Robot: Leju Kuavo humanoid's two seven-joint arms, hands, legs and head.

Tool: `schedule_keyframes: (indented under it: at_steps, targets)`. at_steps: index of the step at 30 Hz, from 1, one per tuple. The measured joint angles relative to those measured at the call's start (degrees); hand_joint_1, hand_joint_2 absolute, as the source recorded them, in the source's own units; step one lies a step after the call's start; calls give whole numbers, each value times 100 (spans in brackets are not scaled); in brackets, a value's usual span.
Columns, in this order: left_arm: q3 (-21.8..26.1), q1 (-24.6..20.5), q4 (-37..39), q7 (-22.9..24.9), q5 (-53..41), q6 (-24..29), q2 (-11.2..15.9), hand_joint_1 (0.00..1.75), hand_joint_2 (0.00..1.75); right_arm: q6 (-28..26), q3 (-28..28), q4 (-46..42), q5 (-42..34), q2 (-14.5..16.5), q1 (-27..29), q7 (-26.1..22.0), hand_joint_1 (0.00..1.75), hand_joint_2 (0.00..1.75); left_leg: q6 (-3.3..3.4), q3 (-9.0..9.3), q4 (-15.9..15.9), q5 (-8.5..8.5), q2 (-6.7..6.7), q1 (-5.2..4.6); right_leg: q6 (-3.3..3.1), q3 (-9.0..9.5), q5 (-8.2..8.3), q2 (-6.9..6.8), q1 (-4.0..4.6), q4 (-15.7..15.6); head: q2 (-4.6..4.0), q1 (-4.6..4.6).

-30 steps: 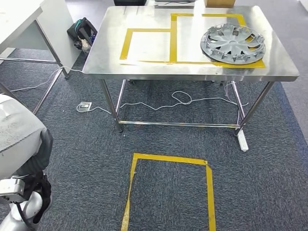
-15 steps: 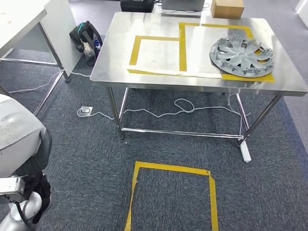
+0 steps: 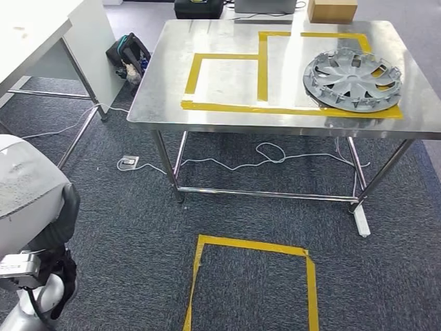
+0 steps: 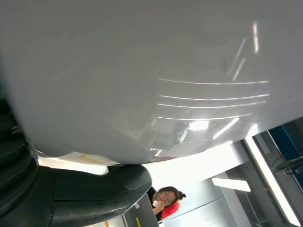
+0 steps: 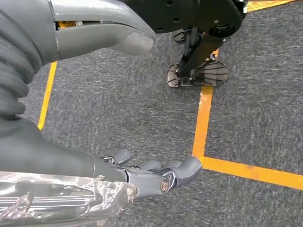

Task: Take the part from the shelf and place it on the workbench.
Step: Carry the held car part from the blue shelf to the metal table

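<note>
At the left edge of the head view, the part (image 3: pixel 26 193), a broad pale grey panel, rode against our left arm (image 3: pixel 38 293). In the left wrist view its smooth surface (image 4: pixel 143 71) spread wide, and the left hand (image 4: pixel 89 189) had its dark thumb tucked against the panel's lower edge. The other fingers were hidden behind it, so we judged the hand to be carrying the part rather than seeing a full grip. A person (image 4: pixel 166 201) sat far off behind.

Against the pictures from a second before, the whole scene had slid: the workbench (image 3: pixel 156 103) sat lower and further right in the frame, while nothing on it had shifted. We took that as our own body walking and turning towards it, so the carry was under way and the placing not yet begun.

Leftmost stood a white table (image 3: pixel 31 34), then a dark bag (image 3: pixel 129 56) on the carpet. The steel bench carried yellow tape outlines (image 3: pixel 223 107); the left rectangle lay bare and looked to us the likely spot. A grey hubcap (image 3: pixel 353 79) filled the right one, near a cardboard box (image 3: pixel 331 10). A white cable (image 3: pixel 260 155) trailed beneath, and a taped square (image 3: pixel 249 243) marked the floor.

Our right hand (image 5: pixel 143 175) hung over the carpet, fingers stretched nearly straight, holding nothing.
</note>
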Motion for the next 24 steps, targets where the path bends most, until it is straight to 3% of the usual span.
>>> schedule_keyframes:
  at_steps: [2,3,4,5,6,8,10,14,15,17,18,19,20,21,22,24]
  targets:
    - [-7,-4,1,0,7,0,-5,175,175,0,-1,-1,-5,0,4,15,0,175,-33,-411,772,-326,3,2,-37,5,-23,-2,0,-1,0,-13]
    - [-11,-2,1,-1,12,0,-10,175,175,0,-1,-1,-13,0,11,26,0,175,-38,-600,1089,-409,3,3,-46,9,-35,-2,2,-1,0,-11]
    - [-14,0,2,-2,15,0,-14,175,175,0,-1,-1,-22,-1,18,35,0,175,-35,-702,1221,-382,3,2,-49,19,-49,-1,3,-1,0,-12]
    - [-15,0,2,-3,15,0,-16,175,175,0,0,-1,-32,-1,25,41,0,175,-24,-691,1132,-245,4,2,-45,39,-65,1,4,0,1,-11]
    - [-16,-2,2,-4,15,0,-17,175,175,0,1,-1,-42,-1,29,43,0,175,-6,-576,849,-30,5,1,-37,67,-86,6,4,0,1,-11]
    - [-16,-8,1,-4,12,0,-17,175,175,0,1,-1,-58,0,28,52,0,175,41,-220,89,340,24,-6,5,117,-138,20,16,5,1,-10]
    - [-16,-12,1,-4,-9,0,-17,175,175,0,2,-8,-78,1,18,66,0,175,86,-29,-322,401,42,-18,66,124,-175,31,35,2,0,-6]
    - [-7,-22,1,-17,-34,1,-15,175,175,4,19,-16,-194,5,-32,38,0,175,202,40,-424,340,33,-4,191,71,-294,21,33,83,1,15]
    - [-5,-28,0,-21,-34,1,-15,175,175,4,23,-15,-227,7,-52,18,0,175,233,67,-440,331,34,6,215,-35,-426,21,33,317,0,26]
    - [-7,-41,0,-23,-32,1,-15,175,175,3,36,-13,-278,8,-81,-16,0,175,280,94,-440,298,36,-1,241,-465,-782,22,33,1128,0,52]
    - [-8,-44,0,-23,-32,0,-15,175,175,2,45,-12,-292,8,-88,-26,0,175,293,108,-439,282,35,-7,248,-691,-896,22,33,1503,0,52]
    - [-10,-47,0,-22,-31,0,-16,175,175,1,55,-11,-300,8,-92,-30,0,175,298,128,-438,263,31,-11,251,-838,-896,23,33,1708,1,54]
    - [-11,-48,0,-20,-31,0,-16,175,175,1,63,-10,-302,8,-97,-33,0,175,297,158,-437,241,26,-12,249,-869,-769,23,33,1670,1,54]
    - [-12,-50,0,-19,-31,0,-17,175,175,0,70,-9,-303,8,-104,-34,0,175,288,199,-437,215,21,-10,243,-775,-537,22,31,1389,1,54]
    - [-12,-53,0,-17,-31,0,-17,175,175,0,76,-8,-303,8,-115,-37,0,175,270,244,-436,184,16,-9,237,-601,-268,22,28,965,1,56]
    - [-12,-68,0,-15,-31,1,-16,175,175,0,90,-5,-310,8,-147,-61,0,175,215,300,-419,127,4,-30,204,-272,49,33,29,255,1,55]
